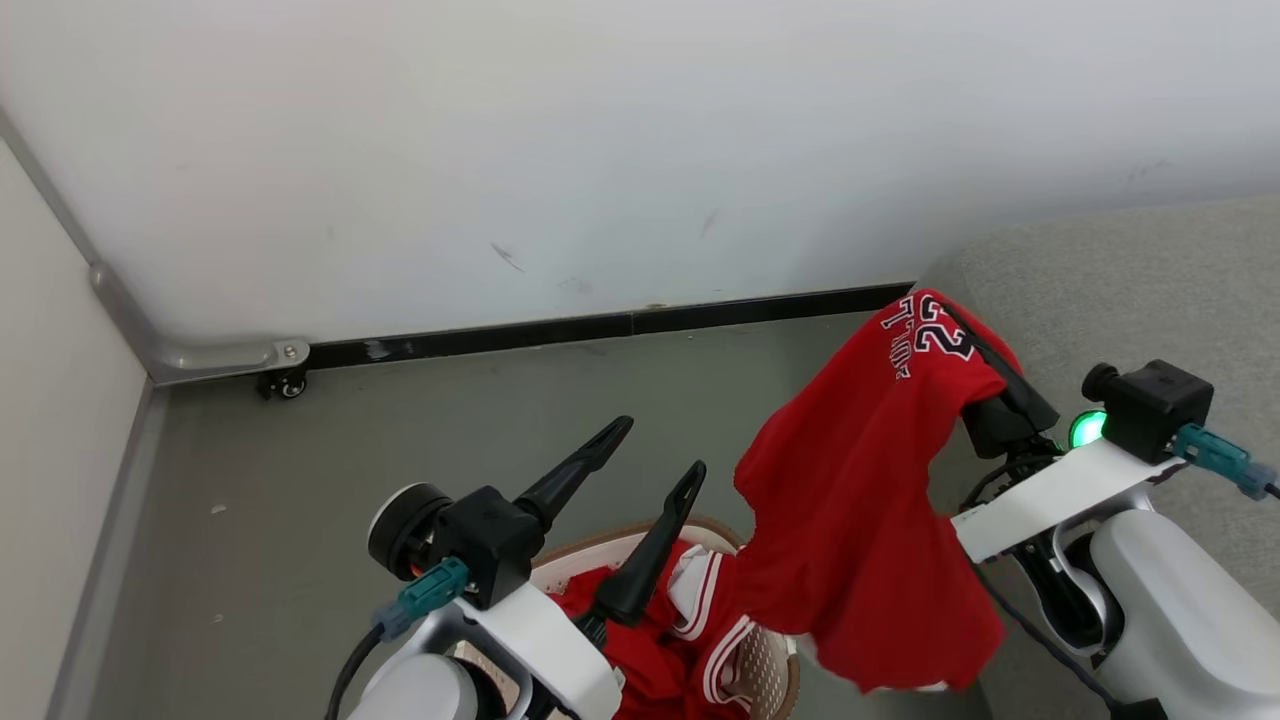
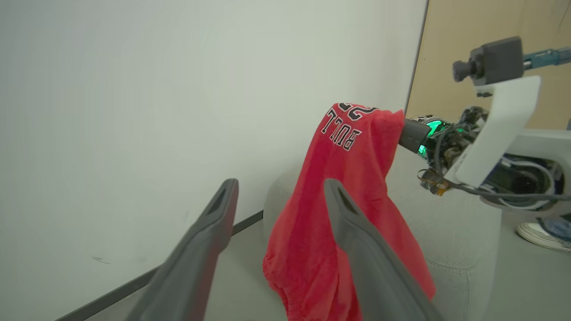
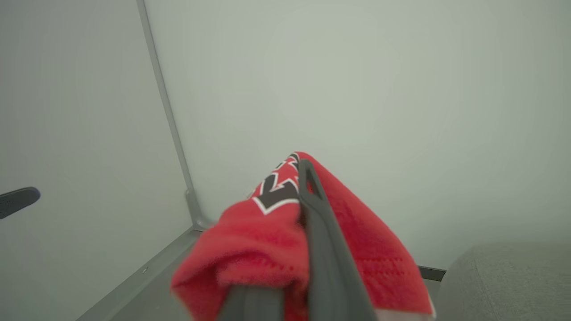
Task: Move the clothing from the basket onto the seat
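mid-transfer: right pincer [image 3: 304, 173] clamps a red jersey [image 1: 860, 500] at frame right; left pincer [image 1: 660, 447] gapes wide over the basket [image 1: 765, 665]. next: swing onto sofa [image 1: 1120, 290], release.

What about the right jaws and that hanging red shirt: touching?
Touching. The right wrist view shows the right jaws shut on the red shirt, fabric draped over them.

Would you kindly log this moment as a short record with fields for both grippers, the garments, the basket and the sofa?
left gripper: open, holding nothing
right gripper: shut on red jersey, held up near sofa
red jersey: hangs from right gripper, lettering showing
basket: on floor, holds striped-trim garment
sofa: grey, at robot's right
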Available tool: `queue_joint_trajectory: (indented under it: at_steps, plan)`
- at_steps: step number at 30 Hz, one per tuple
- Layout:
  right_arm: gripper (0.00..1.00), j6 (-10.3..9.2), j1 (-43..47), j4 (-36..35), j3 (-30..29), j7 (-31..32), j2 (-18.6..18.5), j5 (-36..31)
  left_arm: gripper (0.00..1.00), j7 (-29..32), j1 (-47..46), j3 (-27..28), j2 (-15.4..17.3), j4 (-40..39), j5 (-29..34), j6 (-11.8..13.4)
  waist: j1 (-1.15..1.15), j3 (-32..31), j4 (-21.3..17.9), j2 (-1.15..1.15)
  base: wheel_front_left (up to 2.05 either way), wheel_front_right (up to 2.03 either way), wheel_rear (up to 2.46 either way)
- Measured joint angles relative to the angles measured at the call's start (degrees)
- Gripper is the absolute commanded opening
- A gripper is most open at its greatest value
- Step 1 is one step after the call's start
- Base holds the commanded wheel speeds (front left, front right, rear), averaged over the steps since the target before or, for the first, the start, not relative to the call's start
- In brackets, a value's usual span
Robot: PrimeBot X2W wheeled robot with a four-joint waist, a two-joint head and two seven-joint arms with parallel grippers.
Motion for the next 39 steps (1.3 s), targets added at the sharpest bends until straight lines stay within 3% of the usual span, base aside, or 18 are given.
queue_joint_trajectory:
  at_steps: [21,39]
  plan:
    - [0.0,0.0,5.59,-3.83,-10.15,-0.01,-1.72,-4.13,1.0,-1.99,0.11,-6.88,0.34,1.24,-2.79,-0.99,0.0,0.29,-6.2,0.0,0.0,0.0,0.0]
    - [0.0,0.0,10.29,-7.32,-15.85,0.0,-1.02,-5.55,1.0,-3.99,0.1,-9.18,1.74,2.14,-4.48,-1.0,0.0,1.08,-12.5,0.0,0.0,0.0,0.0]
